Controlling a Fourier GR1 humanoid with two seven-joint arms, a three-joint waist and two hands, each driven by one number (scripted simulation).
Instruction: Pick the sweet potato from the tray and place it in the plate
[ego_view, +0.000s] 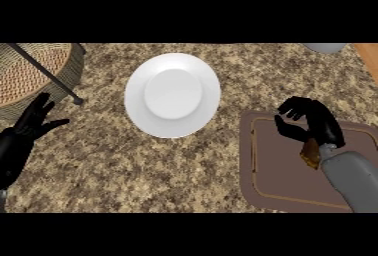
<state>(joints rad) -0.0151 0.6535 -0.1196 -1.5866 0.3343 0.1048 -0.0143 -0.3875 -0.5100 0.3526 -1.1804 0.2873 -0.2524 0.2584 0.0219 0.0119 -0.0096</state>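
Reaching for sweet potato on tray; plate not yet reached.

Right hand (304, 122) curled over the brown tray (280, 185) at the bench's right edge, fingers bent but not yet round the sweet potato (311, 154), of which only an orange-brown end shows below the wrist. White plate (173, 95) sits mid-bench, well apart to the left, bare. Left hand (35, 120) rests open at the bench's left edge, near a wicker basket (37, 70). Risk, as judged: the potato still lies on the tray, outside the fingers, so a hasty grip could let it slip, or landing on the rim could roll it off.
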